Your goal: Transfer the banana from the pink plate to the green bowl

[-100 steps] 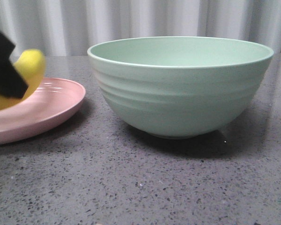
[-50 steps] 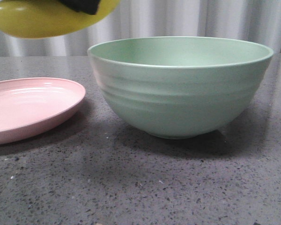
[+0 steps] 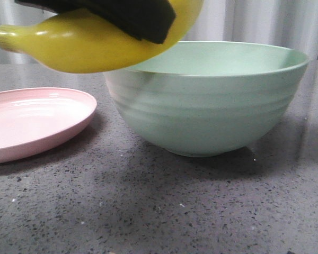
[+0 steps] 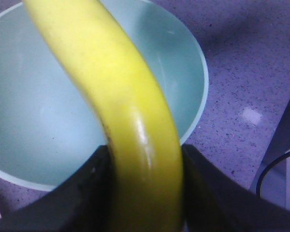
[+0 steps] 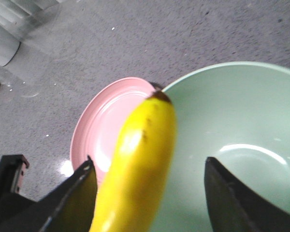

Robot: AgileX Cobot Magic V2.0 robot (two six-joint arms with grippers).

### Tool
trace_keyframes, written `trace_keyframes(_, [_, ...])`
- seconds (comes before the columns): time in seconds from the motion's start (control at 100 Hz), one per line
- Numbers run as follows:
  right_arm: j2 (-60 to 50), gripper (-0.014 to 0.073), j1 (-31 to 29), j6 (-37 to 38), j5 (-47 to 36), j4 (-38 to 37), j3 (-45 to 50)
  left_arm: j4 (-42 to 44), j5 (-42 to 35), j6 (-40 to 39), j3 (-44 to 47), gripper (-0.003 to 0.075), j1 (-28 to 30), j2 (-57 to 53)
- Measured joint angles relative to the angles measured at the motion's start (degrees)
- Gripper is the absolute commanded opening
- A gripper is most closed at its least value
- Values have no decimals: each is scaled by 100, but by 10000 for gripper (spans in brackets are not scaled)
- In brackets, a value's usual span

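The yellow banana (image 3: 90,47) hangs in the air over the left rim of the green bowl (image 3: 212,111), stem to the left. My left gripper (image 3: 122,16) is shut on it from above. In the left wrist view both black fingers press the sides of the banana (image 4: 121,96) at my left gripper (image 4: 145,157), with the bowl (image 4: 29,96) below. The pink plate (image 3: 37,121) lies bare to the left of the bowl. My right gripper (image 5: 149,162) is open above the bowl (image 5: 232,145) and plate (image 5: 101,125). The banana (image 5: 140,159) shows between its spread fingers, its dark tip pointing away.
The grey speckled table (image 3: 159,211) carries plate and bowl, with a pale curtain behind. A black cable (image 4: 275,169) and the table edge are beside the bowl. White cylinders (image 5: 5,43) stand far off. A black gripper part shows near the plate.
The left gripper has lifted the banana off the pink plate and carried it right. It now sits lower than half a second ago, over the bowl's left rim. The plate is bare.
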Motion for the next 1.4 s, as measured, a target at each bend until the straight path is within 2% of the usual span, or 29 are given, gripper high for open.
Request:
trace_keyframes(0.43, [958, 385, 118, 0, -177, 406, -264, -20, -7, 0, 0, 145, 0, 34])
trace_keyframes(0.5, [980, 316, 118, 0, -177, 429, -264, -20, -7, 0, 0, 146, 0, 47])
trace_keyframes(0.6, [980, 154, 130, 0, -139, 482, -276, -34, 3, 0, 0, 167, 0, 47])
trace_keyframes(0.72, [980, -9, 142, 34, -112, 540, -284, -48, 3, 0, 0, 258, 0, 47])
trace_keyframes(0.8, [980, -72, 142, 34, -112, 549, -284, -48, 3, 0, 0, 307, 0, 47])
trace_keyframes(1.15, [966, -71, 142, -269, -66, 274, -677, 299, 194, 14, -380, 318, 0, 47])
trace_keyframes(1.25, [867, -71, 37, -302, -121, -137, -945, 394, 258, 14, -570, 317, 0, 47])
trace_keyframes(1.4, [719, -71, -259, -316, -314, -1188, -1203, 422, 300, 18, -758, 317, 0, 47])
